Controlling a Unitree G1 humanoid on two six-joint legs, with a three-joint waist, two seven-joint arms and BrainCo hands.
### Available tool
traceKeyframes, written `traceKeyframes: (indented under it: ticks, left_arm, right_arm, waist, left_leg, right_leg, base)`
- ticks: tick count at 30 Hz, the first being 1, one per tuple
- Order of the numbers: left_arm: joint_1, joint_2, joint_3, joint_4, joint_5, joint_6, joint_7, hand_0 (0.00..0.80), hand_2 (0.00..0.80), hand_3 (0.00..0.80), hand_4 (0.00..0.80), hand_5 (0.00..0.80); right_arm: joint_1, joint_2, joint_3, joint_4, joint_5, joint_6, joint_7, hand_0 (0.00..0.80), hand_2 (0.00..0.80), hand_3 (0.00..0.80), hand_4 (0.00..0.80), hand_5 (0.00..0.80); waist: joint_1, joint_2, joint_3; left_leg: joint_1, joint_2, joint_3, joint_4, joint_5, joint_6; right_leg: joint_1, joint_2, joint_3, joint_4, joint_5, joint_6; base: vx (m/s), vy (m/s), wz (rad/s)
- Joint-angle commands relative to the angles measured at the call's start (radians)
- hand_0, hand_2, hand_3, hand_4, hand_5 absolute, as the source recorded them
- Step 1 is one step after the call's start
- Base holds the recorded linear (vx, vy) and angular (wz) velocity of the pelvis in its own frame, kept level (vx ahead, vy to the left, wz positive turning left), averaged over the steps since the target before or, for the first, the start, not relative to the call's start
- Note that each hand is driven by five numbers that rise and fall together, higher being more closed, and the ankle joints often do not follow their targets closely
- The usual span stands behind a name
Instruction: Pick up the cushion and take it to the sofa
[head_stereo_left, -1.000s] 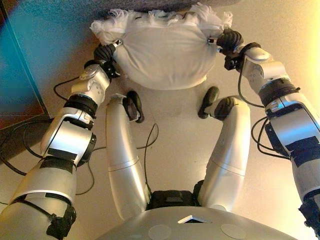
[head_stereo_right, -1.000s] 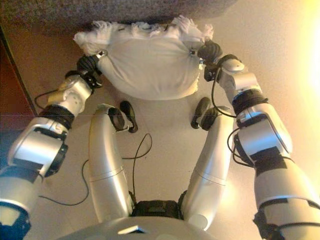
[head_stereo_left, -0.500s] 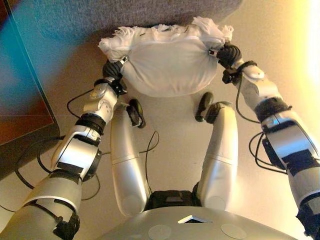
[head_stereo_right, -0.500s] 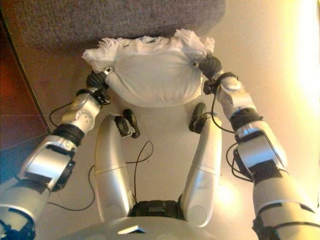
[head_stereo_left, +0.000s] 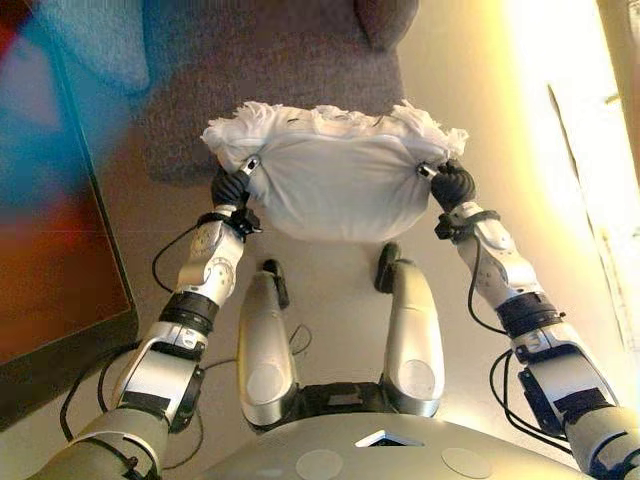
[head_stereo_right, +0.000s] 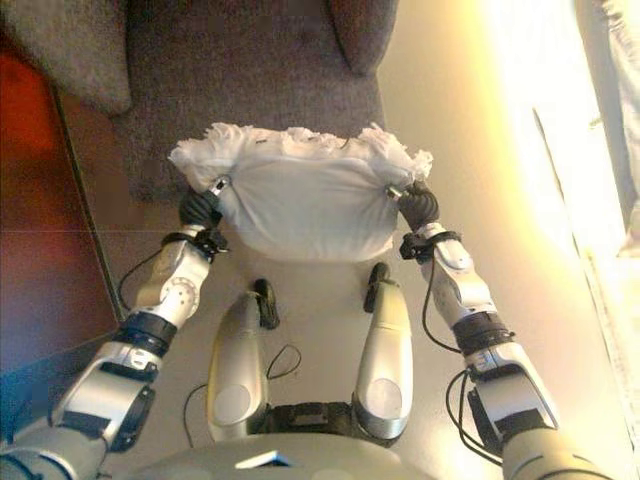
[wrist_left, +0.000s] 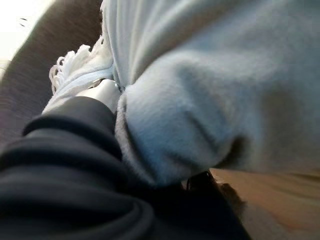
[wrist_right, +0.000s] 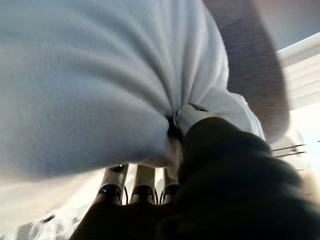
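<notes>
The white cushion (head_stereo_left: 335, 185) with a fringed far edge hangs between my two hands, clear of the floor, at the front edge of the grey sofa (head_stereo_left: 300, 70). My left hand (head_stereo_left: 232, 186) grips its left end. In the left wrist view a silver finger (wrist_left: 102, 91) digs into the cloth (wrist_left: 200, 100). My right hand (head_stereo_left: 452, 186) grips its right end. In the right wrist view the fingers (wrist_right: 142, 182) curl under the cushion (wrist_right: 90, 85) and the cloth bunches at the thumb.
The sofa seat (head_stereo_right: 250, 80) lies straight ahead, with a padded arm at its far right and another at its left. A dark wooden piece of furniture (head_stereo_left: 55, 270) stands on my left. Pale floor (head_stereo_left: 480, 110) lies to the right.
The whole picture has shifted and takes in far more of the sofa. My arms have risen and both hands still hold the cushion, which now sits at the sofa's front edge.
</notes>
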Motion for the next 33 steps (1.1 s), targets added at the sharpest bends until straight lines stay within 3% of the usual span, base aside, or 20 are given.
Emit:
traceKeyframes:
  ticks: [1, 7, 10, 13, 17, 20, 23, 27, 30, 33]
  left_arm:
    - [0.024, -0.039, -0.026, -0.154, 0.076, -0.036, -0.015, 0.800, 0.800, 0.800, 0.800, 0.800]
    - [0.152, -0.039, 0.017, -0.195, 0.100, 0.013, -0.036, 0.800, 0.800, 0.800, 0.800, 0.800]
    - [0.189, -0.033, 0.042, -0.210, 0.089, 0.019, -0.055, 0.800, 0.800, 0.800, 0.800, 0.800]
    - [0.206, -0.031, 0.065, -0.202, 0.065, 0.028, -0.074, 0.800, 0.800, 0.800, 0.800, 0.800]
    - [0.212, -0.036, 0.075, -0.188, 0.065, 0.034, -0.086, 0.800, 0.800, 0.800, 0.800, 0.800]
    - [0.205, -0.039, 0.065, -0.179, 0.073, 0.038, -0.088, 0.800, 0.800, 0.800, 0.800, 0.800]
    - [0.195, -0.041, 0.052, -0.178, 0.081, 0.052, -0.084, 0.800, 0.800, 0.800, 0.800, 0.800]
    - [0.183, -0.034, 0.062, -0.169, 0.101, 0.063, -0.107, 0.800, 0.800, 0.800, 0.800, 0.800]
    - [0.173, -0.024, 0.077, -0.153, 0.121, 0.055, -0.093, 0.800, 0.800, 0.800, 0.800, 0.800]
    - [0.127, 0.015, 0.085, -0.126, 0.100, 0.060, -0.103, 0.800, 0.800, 0.800, 0.800, 0.800]
  right_arm:
    - [0.054, 0.082, -0.008, -0.095, 0.013, -0.034, 0.020, 0.800, 0.800, 0.800, 0.800, 0.800]
    - [0.119, 0.107, 0.016, -0.122, 0.013, 0.024, 0.037, 0.800, 0.800, 0.800, 0.800, 0.800]
    - [0.121, 0.099, 0.019, -0.140, -0.003, 0.057, 0.046, 0.800, 0.800, 0.800, 0.800, 0.800]
    - [0.108, 0.090, 0.031, -0.122, -0.018, 0.078, 0.050, 0.800, 0.800, 0.800, 0.800, 0.800]
    - [0.110, 0.092, 0.043, -0.107, -0.036, 0.100, 0.039, 0.800, 0.800, 0.800, 0.800, 0.800]
    - [0.127, 0.103, 0.041, -0.099, -0.034, 0.106, 0.034, 0.800, 0.800, 0.800, 0.800, 0.800]
    - [0.145, 0.118, 0.036, -0.094, -0.019, 0.099, 0.024, 0.800, 0.800, 0.800, 0.800, 0.800]
    - [0.137, 0.125, 0.019, -0.081, -0.003, 0.084, 0.019, 0.800, 0.800, 0.800, 0.800, 0.800]
    - [0.133, 0.145, 0.024, -0.076, -0.006, 0.082, 0.030, 0.800, 0.800, 0.800, 0.800, 0.800]
    - [0.098, 0.157, 0.033, -0.043, 0.013, 0.072, 0.036, 0.800, 0.800, 0.800, 0.800, 0.800]
  waist:
    - [0.014, -0.022, -0.230]
    - [0.017, -0.033, -0.354]
    - [0.022, -0.035, -0.380]
    - [0.029, -0.031, -0.399]
    - [0.030, -0.018, -0.427]
    - [0.030, -0.003, -0.449]
    - [0.036, 0.015, -0.463]
    - [0.047, 0.015, -0.467]
    - [0.041, 0.008, -0.476]
    - [0.052, -0.004, -0.463]
  left_leg:
    - [0.080, 0.009, -0.029, -0.155, 0.109, 0.051]
    - [0.279, 0.044, 0.002, -0.323, 0.194, 0.030]
    - [0.307, 0.055, -0.007, -0.305, 0.232, 0.023]
    - [0.324, 0.048, 0.020, -0.251, 0.231, 0.028]
    - [0.376, -0.022, 0.045, -0.293, 0.193, 0.051]
    - [0.429, -0.096, 0.079, -0.415, 0.151, 0.081]
    - [0.466, -0.151, 0.060, -0.553, 0.179, 0.097]
    - [0.475, -0.177, 0.033, -0.605, 0.196, 0.113]
    - [0.480, -0.187, 0.075, -0.598, 0.183, 0.132]
    - [0.456, -0.203, 0.086, -0.546, 0.148, 0.172]
  right_leg:
    - [0.200, -0.003, 0.016, -0.260, 0.102, 0.027]
    - [0.411, 0.092, 0.006, -0.439, 0.109, -0.007]
    - [0.461, 0.125, 0.007, -0.473, 0.103, -0.030]
    - [0.504, 0.138, -0.008, -0.481, 0.091, -0.050]
    - [0.538, 0.148, -0.013, -0.494, 0.086, -0.048]
    - [0.561, 0.160, -0.029, -0.513, 0.090, -0.038]
    - [0.574, 0.181, -0.041, -0.525, 0.092, -0.027]
    - [0.574, 0.185, -0.044, -0.519, 0.095, -0.020]
    - [0.557, 0.157, -0.037, -0.475, 0.111, 0.003]
    - [0.490, 0.077, -0.006, -0.235, 0.150, 0.037]
  base:
    - [0.225, -0.148, 0.09]
    - [0.233, -0.165, -0.10]
    - [0.134, -0.147, -0.14]
    - [0.113, -0.125, -0.07]
    - [0.113, -0.019, -0.01]
    - [0.145, 0.054, 0.06]
    - [0.167, 0.081, 0.17]
    - [0.138, 0.122, 0.05]
    - [0.131, 0.175, 0.11]
    - [0.098, 0.158, -0.16]
